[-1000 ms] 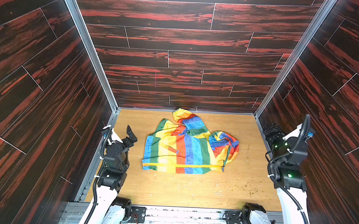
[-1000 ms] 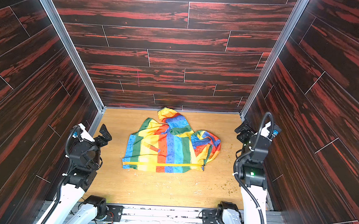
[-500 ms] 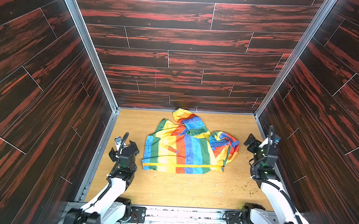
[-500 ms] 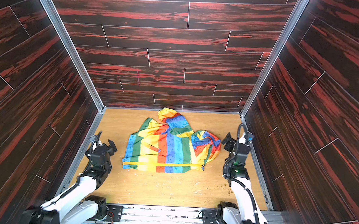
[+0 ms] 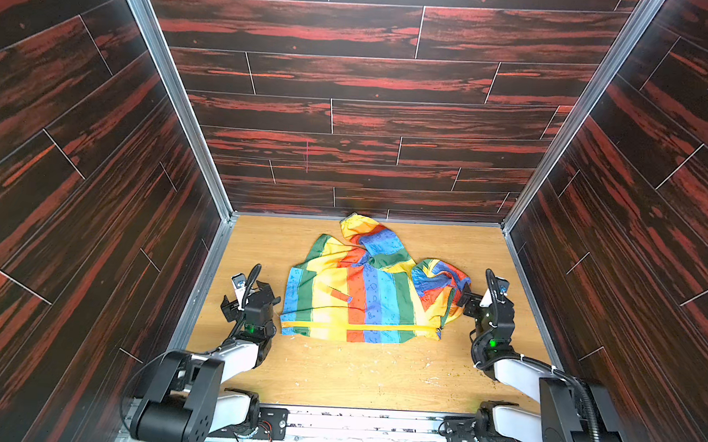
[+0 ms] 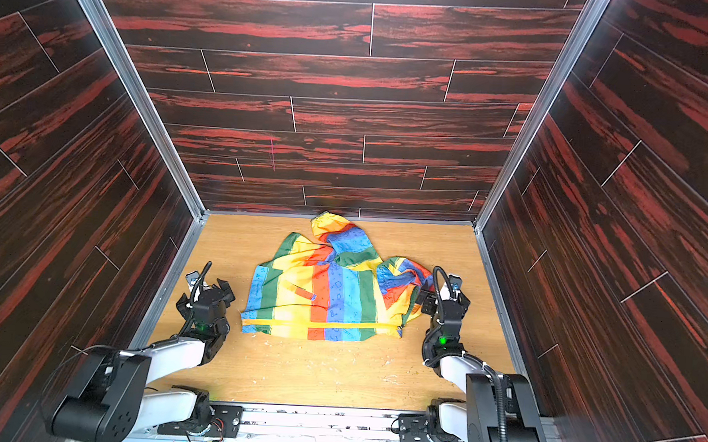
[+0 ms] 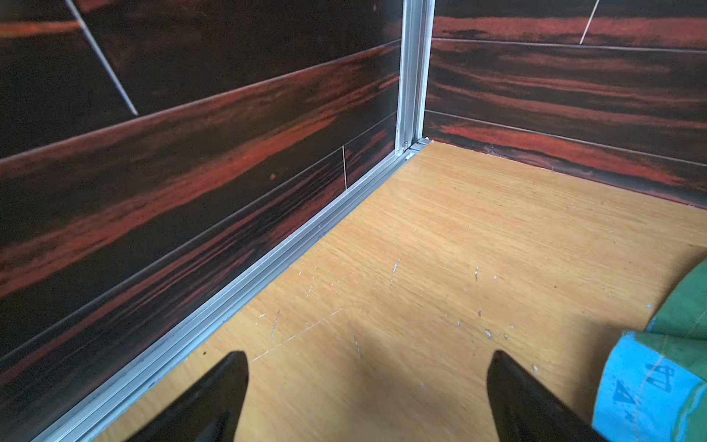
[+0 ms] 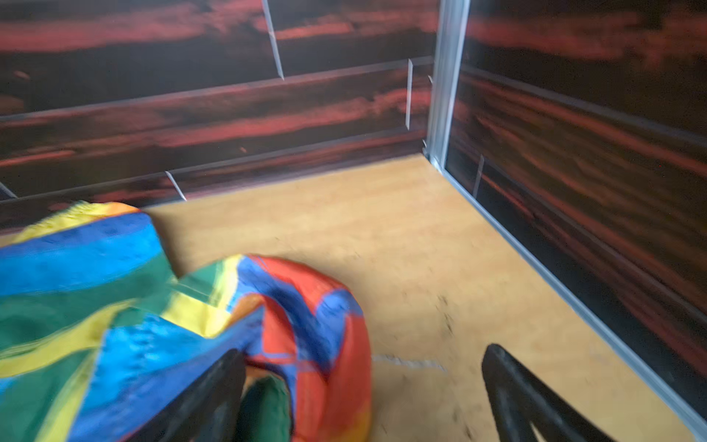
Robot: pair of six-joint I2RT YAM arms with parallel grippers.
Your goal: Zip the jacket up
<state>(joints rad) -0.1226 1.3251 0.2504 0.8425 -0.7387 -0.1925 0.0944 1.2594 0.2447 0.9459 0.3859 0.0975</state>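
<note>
Jacket [image 5: 365,297] in rainbow stripes lies crumpled in the middle of the wooden tabletop [image 5: 356,376], slightly nearer the far edge than the near one, seen in both top views [image 6: 323,299]. Dark, red-streaked plank walls [image 5: 350,105] close off the tabletop's left, far and right edges. One sleeve [image 5: 364,235] reaches toward the far edge. A bunched part [image 5: 436,276] is heaped on the side toward the right edge.

The left arm [image 5: 233,353] is folded low by the near left corner. Its forearm runs along the left edge and its wrist is level with the jacket's near hem. The right arm [image 5: 519,368] mirrors it by the near right corner, with its wrist beside the bunched part.

The left fingers [image 7: 214,398] stand spread wide over bare wood and grasp nothing. The jacket's blue and green corner [image 7: 650,386] lies just beside one of them. The right fingers [image 8: 528,405] are spread just as wide and hold nothing between them. One finger is over bare tabletop. The other [image 8: 206,398] overlaps the red and blue folds [image 8: 306,325], and whether it touches the cloth cannot be told through the blur.

A yellow zipper [image 5: 359,327] runs straight along the hem facing the near edge, almost from one end to the other. Whether its teeth are joined cannot be told. A small orange-red slanted tab [image 5: 340,295] sits on a yellow stripe. White scuffs [image 5: 378,352] fleck the wood just before the hem.
</note>
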